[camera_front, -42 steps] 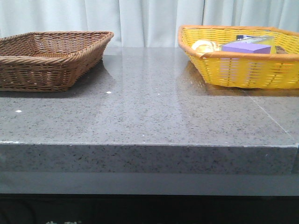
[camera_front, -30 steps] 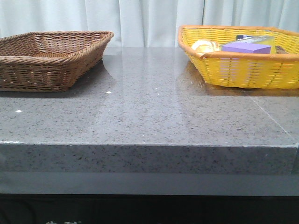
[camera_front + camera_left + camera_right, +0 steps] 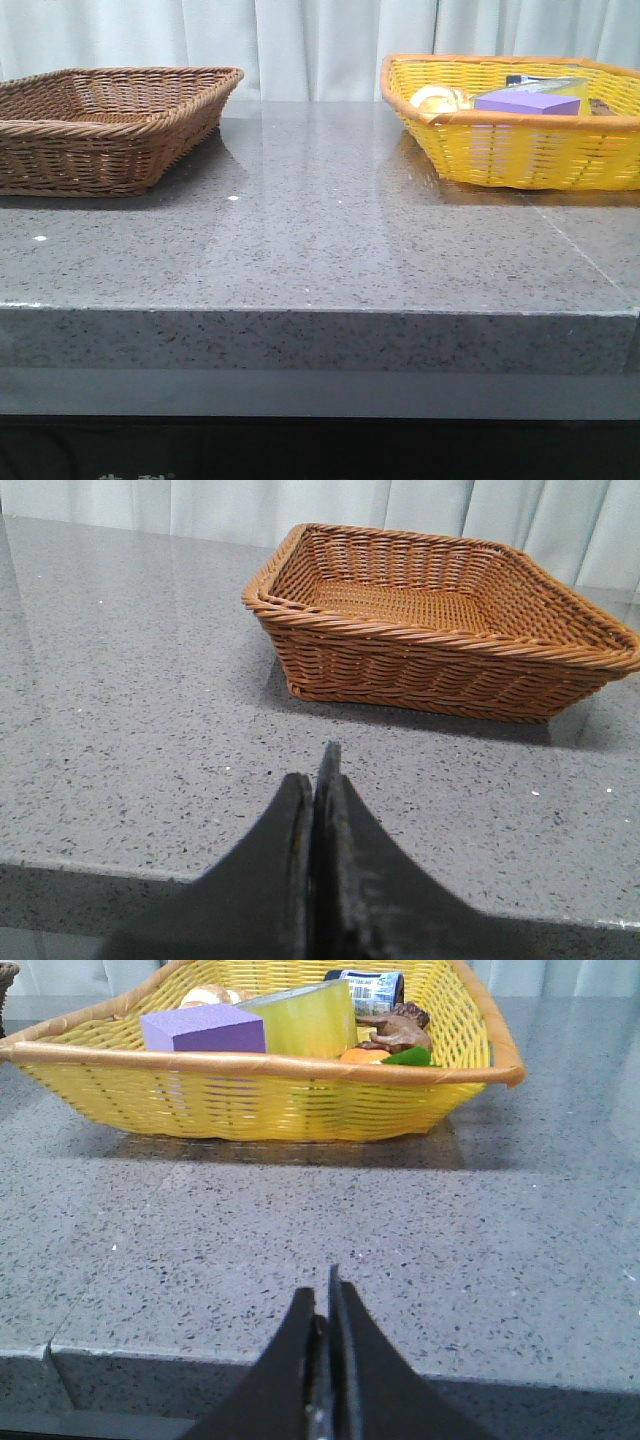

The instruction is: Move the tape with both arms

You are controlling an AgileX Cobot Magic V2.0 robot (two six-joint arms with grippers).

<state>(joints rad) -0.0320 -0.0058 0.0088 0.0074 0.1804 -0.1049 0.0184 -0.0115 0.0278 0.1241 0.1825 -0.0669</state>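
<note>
Nothing moved; both pincers closed, empty.

Nothing visibly differs across the front views: the brown basket on the left, the yellow basket on the right and its contents sit where they were.

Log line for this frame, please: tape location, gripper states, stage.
stage: not started | tape: in yellow basket beside purple block | left gripper: shut, empty | right gripper: shut, empty | brown basket: no tape
</note>
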